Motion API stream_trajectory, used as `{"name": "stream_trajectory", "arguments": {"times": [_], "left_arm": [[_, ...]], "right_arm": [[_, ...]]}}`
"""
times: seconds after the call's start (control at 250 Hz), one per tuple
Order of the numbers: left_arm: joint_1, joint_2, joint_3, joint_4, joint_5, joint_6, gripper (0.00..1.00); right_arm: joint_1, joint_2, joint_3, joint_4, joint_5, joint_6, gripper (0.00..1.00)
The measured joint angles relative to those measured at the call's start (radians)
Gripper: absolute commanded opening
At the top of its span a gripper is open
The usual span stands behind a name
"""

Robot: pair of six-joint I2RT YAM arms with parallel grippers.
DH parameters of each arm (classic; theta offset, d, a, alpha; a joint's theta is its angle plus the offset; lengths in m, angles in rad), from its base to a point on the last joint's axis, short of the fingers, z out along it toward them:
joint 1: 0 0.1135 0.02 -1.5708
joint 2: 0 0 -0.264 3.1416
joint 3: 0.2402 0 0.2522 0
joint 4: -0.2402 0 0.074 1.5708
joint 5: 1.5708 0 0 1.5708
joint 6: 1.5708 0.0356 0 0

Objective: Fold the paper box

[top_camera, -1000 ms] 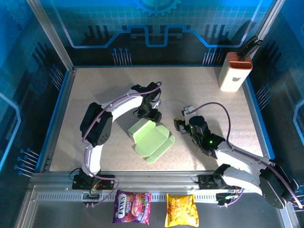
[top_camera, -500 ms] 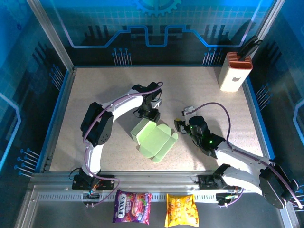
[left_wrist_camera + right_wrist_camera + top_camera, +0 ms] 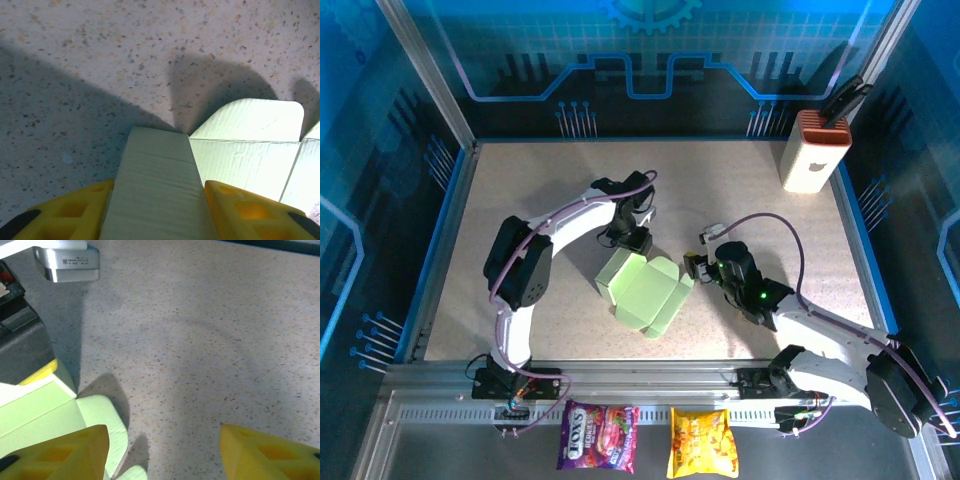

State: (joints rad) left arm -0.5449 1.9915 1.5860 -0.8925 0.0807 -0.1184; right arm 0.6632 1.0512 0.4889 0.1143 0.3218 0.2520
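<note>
Left gripper (image 3: 635,246) jaws were hidden beneath its own wrist from above, its fingers (image 3: 75,215) and the paper box (image 3: 155,190) flap ran off the bottom edge, right gripper (image 3: 162,455) fingers (image 3: 60,450) were cropped likewise, snack packet (image 3: 597,435) fine print beyond the bench's near edge was too small to read.

- A speckled beige counter (image 3: 740,190) is seen.
- A pale green paper box (image 3: 645,290) is laid on it, between the left tool (image 3: 638,245) and the right tool (image 3: 695,268).
- A white block (image 3: 814,160) with an orange ribbed top is stood well beyond the right tool.
</note>
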Motion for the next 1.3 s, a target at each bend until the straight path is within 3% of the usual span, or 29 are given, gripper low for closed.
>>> {"name": "stream_trajectory", "arguments": {"times": [0.312, 0.519, 0.759, 0.891, 1.067, 1.303], "left_arm": [[0.228, -0.228, -0.208, 0.170, 0.187, -0.109, 0.41], [0.312, -0.310, -0.307, 0.272, 0.311, -0.188, 0.41], [0.340, -0.335, -0.352, 0.362, 0.420, -0.260, 0.41], [0.340, -0.337, -0.360, 0.389, 0.449, -0.281, 0.41], [0.340, -0.338, -0.380, 0.406, 0.460, -0.301, 0.41], [0.340, -0.338, -0.398, 0.422, 0.460, -0.303, 0.41]], "right_arm": [[-0.075, 0.000, 0.039, -0.083, -0.249, 0.138, 0.63], [-0.150, 0.002, 0.039, -0.084, -0.460, 0.242, 0.64], [-0.192, 0.110, 0.039, 0.043, -0.706, 0.346, 0.60], [-0.195, 0.183, 0.043, 0.103, -0.794, 0.398, 0.51], [-0.195, 0.221, 0.068, 0.130, -0.838, 0.431, 0.35], [-0.195, 0.244, 0.086, 0.140, -0.855, 0.438, 0.29]]}}
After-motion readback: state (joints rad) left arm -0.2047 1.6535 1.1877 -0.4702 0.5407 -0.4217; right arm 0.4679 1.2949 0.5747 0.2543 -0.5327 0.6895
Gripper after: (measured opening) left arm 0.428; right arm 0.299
